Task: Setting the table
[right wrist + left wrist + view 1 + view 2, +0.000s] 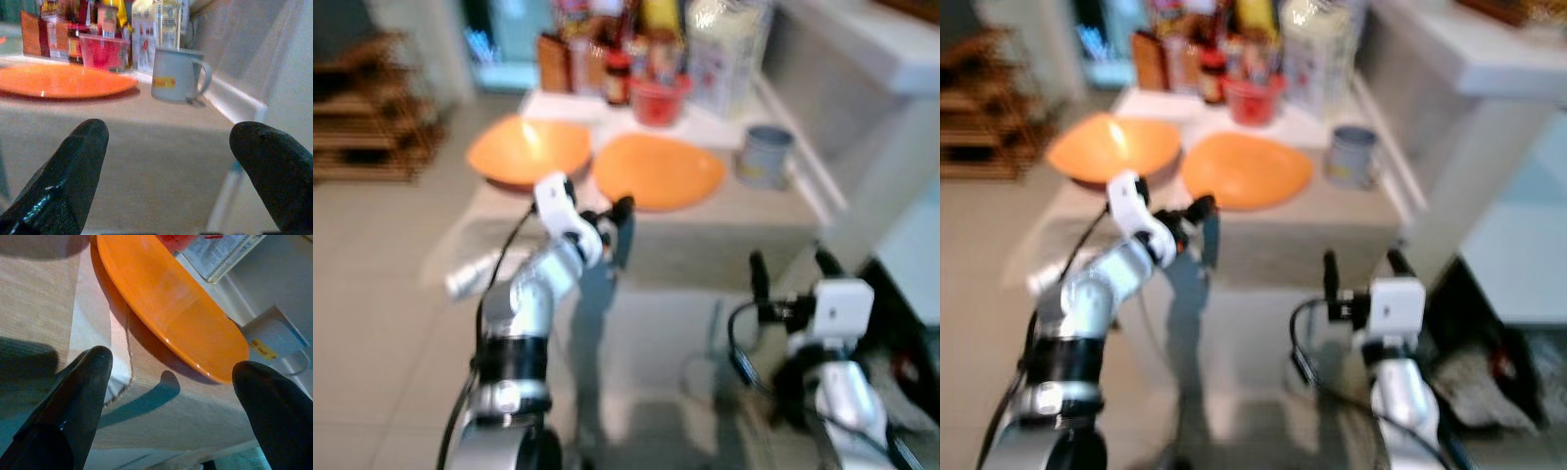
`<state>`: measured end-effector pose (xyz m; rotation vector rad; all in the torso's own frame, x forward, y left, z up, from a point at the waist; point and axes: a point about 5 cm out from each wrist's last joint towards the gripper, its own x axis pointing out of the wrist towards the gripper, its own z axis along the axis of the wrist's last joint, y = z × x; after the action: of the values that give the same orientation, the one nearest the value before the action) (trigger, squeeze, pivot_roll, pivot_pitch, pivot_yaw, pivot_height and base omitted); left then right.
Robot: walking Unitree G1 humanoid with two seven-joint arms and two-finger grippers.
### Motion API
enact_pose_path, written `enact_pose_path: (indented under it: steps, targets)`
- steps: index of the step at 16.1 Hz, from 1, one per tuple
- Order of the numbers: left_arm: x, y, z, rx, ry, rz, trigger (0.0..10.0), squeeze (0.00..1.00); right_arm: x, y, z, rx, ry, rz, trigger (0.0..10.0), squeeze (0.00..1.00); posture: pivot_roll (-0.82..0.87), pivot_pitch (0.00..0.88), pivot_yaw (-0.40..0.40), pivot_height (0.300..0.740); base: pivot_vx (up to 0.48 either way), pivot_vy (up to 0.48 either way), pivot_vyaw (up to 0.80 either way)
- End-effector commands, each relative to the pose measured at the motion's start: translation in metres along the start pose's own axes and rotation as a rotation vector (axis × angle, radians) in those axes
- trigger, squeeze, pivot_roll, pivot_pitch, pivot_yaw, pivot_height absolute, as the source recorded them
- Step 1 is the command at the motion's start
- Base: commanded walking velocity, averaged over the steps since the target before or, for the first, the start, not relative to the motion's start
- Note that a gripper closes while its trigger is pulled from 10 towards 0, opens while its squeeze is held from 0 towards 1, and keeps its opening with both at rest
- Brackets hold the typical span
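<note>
While approaching the surface (705, 245), still at the reaching stage, nothing grasped yet. Left gripper (612, 217) low at the near edge, fingers (78, 396) spread apart and empty, aimed at the orange plate (658, 171). Right gripper (788, 269) low and further back, short of the edge, fingers (73, 166) likewise wide apart, facing the grey mug (176, 74). Orange bowl just beside the plate, to the robot's left; bottles and a red cup (658, 101) crowded at the far end. Next, probably: ease the left fingers forward around the plate's near rim, one above and one below, then close. Shallow rim lying flat on the cloth, so a low, careful entry needed.
</note>
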<state>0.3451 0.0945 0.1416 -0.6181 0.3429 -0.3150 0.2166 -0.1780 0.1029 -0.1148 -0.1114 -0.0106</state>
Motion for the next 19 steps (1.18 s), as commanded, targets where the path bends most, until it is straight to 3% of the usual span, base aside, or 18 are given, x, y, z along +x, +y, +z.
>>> enact_pose_path:
  steps: [1, 3, 4, 5, 6, 7, 8, 11, 12, 13, 14, 18, 19]
  targets:
    - [0.004, 0.001, -0.011, 0.037, 0.043, 0.003, 10.0, 0.0, 0.005, 0.0, 0.007, -0.011, -0.023, 0.018, 10.0, 0.0, -0.07, 0.018, 0.002, 0.74, 0.0, 0.0, 0.0]
    - [0.005, -0.001, -0.005, 0.121, 0.01, -0.019, 10.0, 0.0, 0.004, -0.001, 0.005, -0.012, -0.015, 0.016, 10.0, 0.0, -0.07, 0.02, 0.007, 0.74, 0.0, 0.0, 0.0]
    - [0.002, -0.005, 0.0, 0.242, -0.03, -0.046, 10.0, 0.0, 0.003, -0.001, 0.006, -0.012, -0.015, 0.015, 10.0, 0.0, -0.07, 0.02, 0.008, 0.74, 0.0, 0.0, 0.0]
    - [-0.025, -0.024, 0.006, 0.786, -0.213, -0.193, 10.0, 0.0, 0.002, -0.001, 0.008, -0.013, -0.028, 0.008, 10.0, 0.0, -0.06, 0.027, 0.014, 0.74, 0.0, 0.0, 0.0]
    - [-0.036, -0.025, 0.003, 0.851, -0.238, -0.231, 10.0, 0.0, 0.002, -0.001, 0.009, -0.013, -0.033, 0.005, 10.0, 0.0, -0.06, 0.029, 0.015, 0.74, 0.0, 0.0, 0.0]
    - [-0.054, -0.015, 0.001, 0.936, -0.256, -0.237, 10.0, 0.0, 0.0, -0.002, 0.012, -0.017, -0.044, -0.002, 10.0, 0.0, -0.05, 0.033, 0.021, 0.74, 0.0, 0.0, 0.0]
    - [-0.069, -0.001, 0.001, 0.955, -0.261, -0.199, 10.0, 0.0, -0.001, -0.003, 0.012, -0.018, -0.044, -0.008, 10.0, 0.0, -0.04, 0.034, 0.025, 0.74, 0.0, 0.0, 0.0]
    - [-0.11, 0.042, -0.013, 0.865, -0.264, -0.012, 10.0, 0.0, -0.013, -0.008, 0.004, -0.011, -0.011, -0.044, 10.0, 0.0, -0.03, 0.022, 0.028, 0.74, 0.0, 0.0, 0.0]
    - [-0.122, 0.055, -0.023, 0.786, -0.241, 0.056, 10.0, 0.0, -0.021, -0.013, 0.001, -0.009, 0.011, -0.07, 10.0, 0.0, -0.03, 0.016, 0.027, 0.74, 0.0, 0.0, 0.0]
    - [-0.126, 0.06, -0.027, 0.74, -0.228, 0.092, 10.0, 0.0, -0.024, -0.015, 0.0, -0.01, 0.021, -0.075, 10.0, 0.0, -0.04, 0.018, 0.022, 0.74, 0.0, 0.0, 0.0]
    - [-0.129, 0.062, -0.032, 0.676, -0.223, 0.141, 10.0, 0.0, -0.03, -0.017, -0.003, -0.012, 0.045, -0.082, 10.0, 0.0, -0.04, 0.02, 0.012, 0.74, 0.0, 0.0, 0.0]
    - [-0.106, 0.031, -0.018, 0.718, -0.298, 0.038, 10.0, 0.0, -0.02, -0.016, 0.001, -0.04, -0.003, -0.034, 10.0, 0.0, -0.04, 0.01, 0.009, 0.74, 0.174, 0.0, 0.0]
    - [-0.102, 0.015, -0.012, 0.747, -0.341, -0.013, 10.0, 0.0, -0.015, -0.013, 0.003, -0.057, -0.021, -0.019, 10.0, 0.0, -0.04, 0.006, 0.009, 0.74, 0.48, 0.0, 0.0]
